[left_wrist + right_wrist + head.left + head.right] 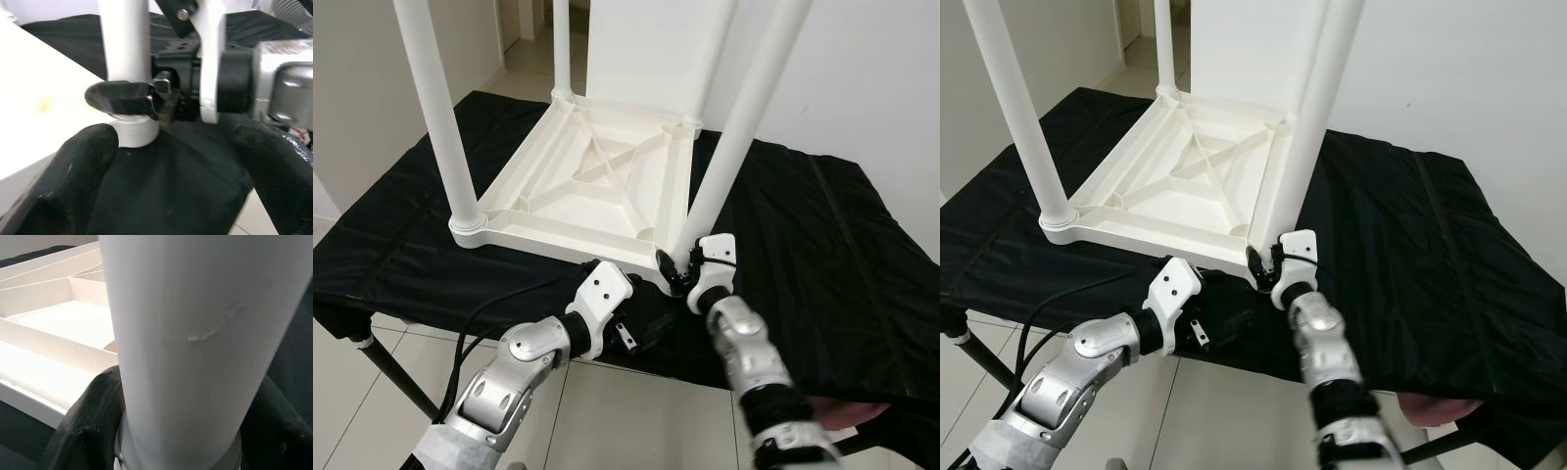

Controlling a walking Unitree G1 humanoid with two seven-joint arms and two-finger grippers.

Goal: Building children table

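Observation:
A white plastic children's table lies upside down on the black cloth, its legs pointing up. My right gripper is shut around the base of the near right leg, just above its socket at the corner. In the right wrist view the leg stands between the black fingers. My left gripper hangs open beside the same corner, a little below the front edge. In the left wrist view its fingers stand wide apart, facing the leg base and touching nothing.
The black-covered work table reaches far to the right, with bare cloth there. Its front edge runs just under my arms, above a tiled floor. A black cable hangs at the front left. White walls stand behind.

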